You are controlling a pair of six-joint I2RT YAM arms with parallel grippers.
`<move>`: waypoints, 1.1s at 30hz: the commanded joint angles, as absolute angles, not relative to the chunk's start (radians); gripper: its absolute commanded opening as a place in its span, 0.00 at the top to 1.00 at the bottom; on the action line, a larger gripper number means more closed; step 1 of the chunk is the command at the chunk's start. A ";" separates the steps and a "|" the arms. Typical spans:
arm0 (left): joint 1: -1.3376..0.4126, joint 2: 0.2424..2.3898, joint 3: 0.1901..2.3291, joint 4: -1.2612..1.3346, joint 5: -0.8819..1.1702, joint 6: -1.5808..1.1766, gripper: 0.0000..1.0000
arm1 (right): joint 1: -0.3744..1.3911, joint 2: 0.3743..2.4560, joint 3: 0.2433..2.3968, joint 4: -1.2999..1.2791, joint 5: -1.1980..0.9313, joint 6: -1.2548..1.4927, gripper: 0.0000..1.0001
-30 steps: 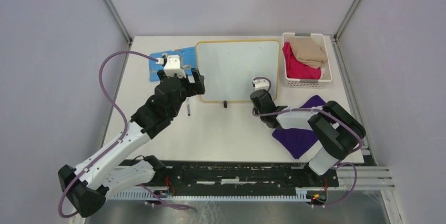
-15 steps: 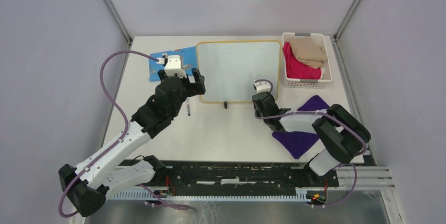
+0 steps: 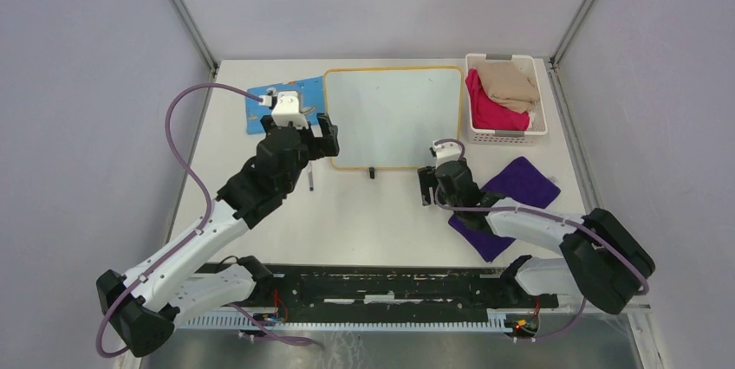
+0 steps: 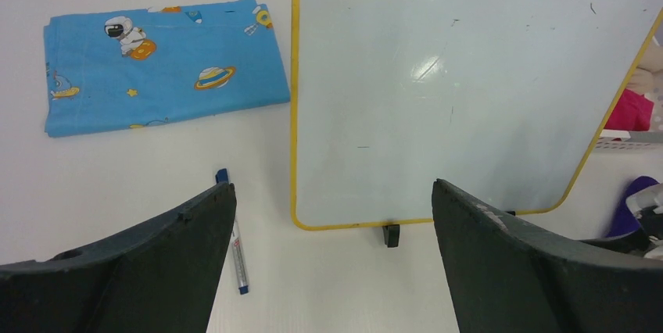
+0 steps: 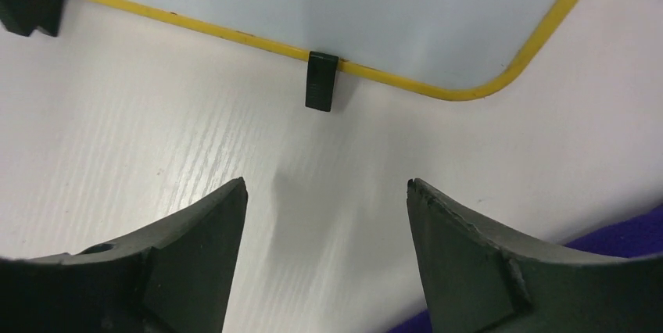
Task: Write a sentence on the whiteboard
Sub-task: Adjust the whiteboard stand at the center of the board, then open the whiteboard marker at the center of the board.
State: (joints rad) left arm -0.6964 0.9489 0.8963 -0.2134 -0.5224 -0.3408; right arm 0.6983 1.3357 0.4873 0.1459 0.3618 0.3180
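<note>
Since the earlier frame the right arm had drawn back from the board's near right corner toward its base. The right gripper (image 5: 324, 192) had gone from pinched to spread, with nothing between its jaws. The left gripper (image 4: 332, 200) hung spread wide and empty over the near left corner. The flat white whiteboard with a thin yellow rim (image 3: 393, 113) lay at the far middle of the table, between the blue space-print cloth (image 4: 160, 63) and the white slatted basket (image 3: 507, 136). We saw no sentence on it, only faint specks. The thin blue-capped marker (image 4: 237, 248) lay ungripped near the board's left edge. We judged that the writing had not begun: picking up the marker and writing every word remained.
</note>
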 commanded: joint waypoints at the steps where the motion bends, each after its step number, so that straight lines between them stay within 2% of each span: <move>1: -0.715 0.928 0.916 -0.192 -0.577 -0.334 0.00 | 0.700 1.180 0.456 0.105 0.318 0.316 0.19; 6: -0.729 0.921 0.941 -0.231 -0.666 -0.342 0.00 | 0.700 1.022 0.442 0.054 0.267 0.271 0.20; 11: -0.726 0.940 0.956 -0.394 -0.751 -0.480 0.00 | 0.700 0.903 0.437 0.062 0.233 0.233 0.20; 18: -0.710 0.900 0.828 -0.508 -0.788 -0.645 0.00 | 0.699 0.795 0.411 0.151 0.220 0.205 0.21; 21: -0.665 0.938 0.793 -0.473 -0.695 -0.615 0.00 | 0.701 0.761 0.382 0.194 0.209 0.207 0.21; 27: -0.329 1.139 0.836 -0.470 -0.217 -0.612 0.01 | 0.700 0.725 0.391 0.194 0.208 0.242 0.21; 33: -0.302 1.334 0.904 -0.473 -0.165 -0.555 0.04 | 0.700 0.710 0.404 0.179 0.177 0.232 0.21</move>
